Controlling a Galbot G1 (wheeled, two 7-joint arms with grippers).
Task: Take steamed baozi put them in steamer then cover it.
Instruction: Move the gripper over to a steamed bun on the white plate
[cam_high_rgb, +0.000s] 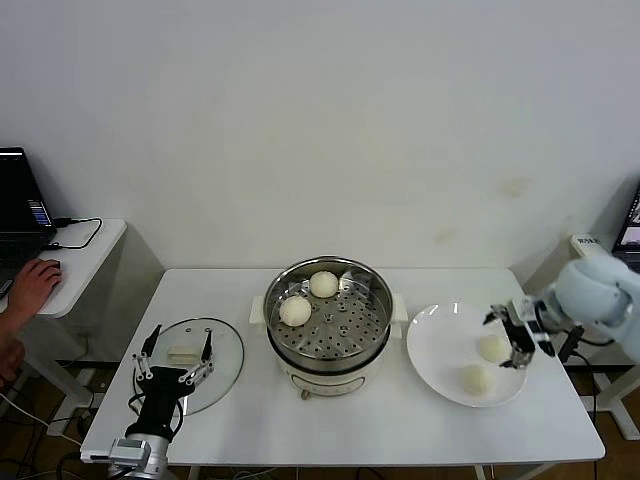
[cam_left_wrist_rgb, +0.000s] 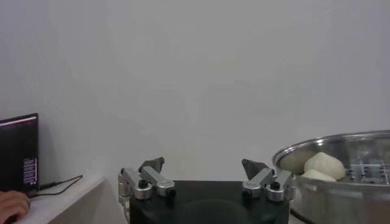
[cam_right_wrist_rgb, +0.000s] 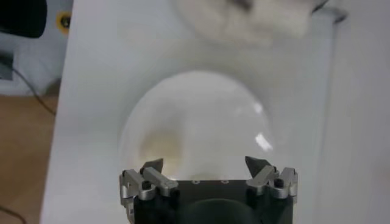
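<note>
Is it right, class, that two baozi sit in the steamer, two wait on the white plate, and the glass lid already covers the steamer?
No. The head view shows the glass lid flat on the table left of the open steamer. The baozi counts are right.

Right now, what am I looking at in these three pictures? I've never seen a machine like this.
This is a two-armed robot at a white table. The wide picture comes from a camera on its head; the other two come from cameras on its wrists, looking out past the claws.

In the middle stands a steel steamer with two buns already inside. Two more buns wait on a white plate on the robot's right. The glass lid lies flat on its left.

The right gripper hangs open over the plate by a bun; the left gripper hovers open above the lid. Neither holds anything.
</note>
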